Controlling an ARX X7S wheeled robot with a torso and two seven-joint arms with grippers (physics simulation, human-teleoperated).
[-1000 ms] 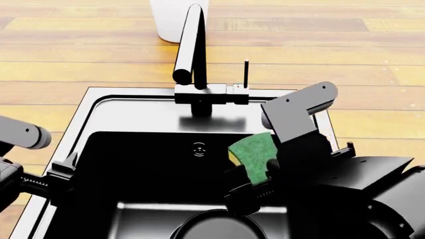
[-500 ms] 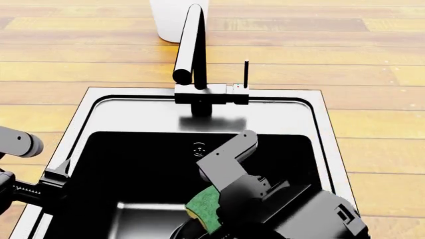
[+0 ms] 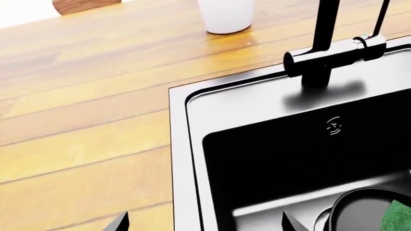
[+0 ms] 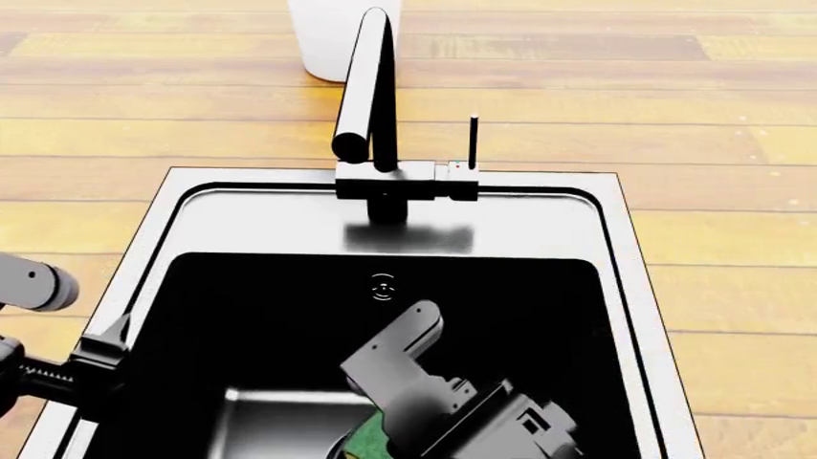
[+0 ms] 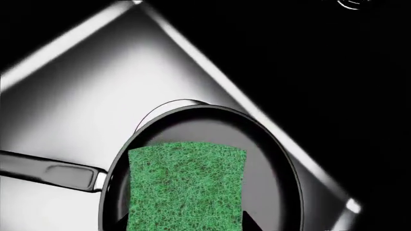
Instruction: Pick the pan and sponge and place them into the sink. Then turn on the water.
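Observation:
The black pan lies on the floor of the sink, its handle pointing aside. My right gripper is low inside the basin, shut on the green sponge, which hangs over the pan's middle. In the head view my right arm covers most of the pan; only a sliver of the sponge shows. My left gripper is open and empty above the sink's left rim. The left wrist view also shows the pan and an edge of the sponge.
The black faucet with its thin lever stands at the sink's far rim. A white cup sits behind it on the wooden counter. The overflow hole is on the basin's back wall.
My right arm has swung from the sink's right rim down into the basin, carrying the sponge over the pan. My left arm has drifted slightly back.

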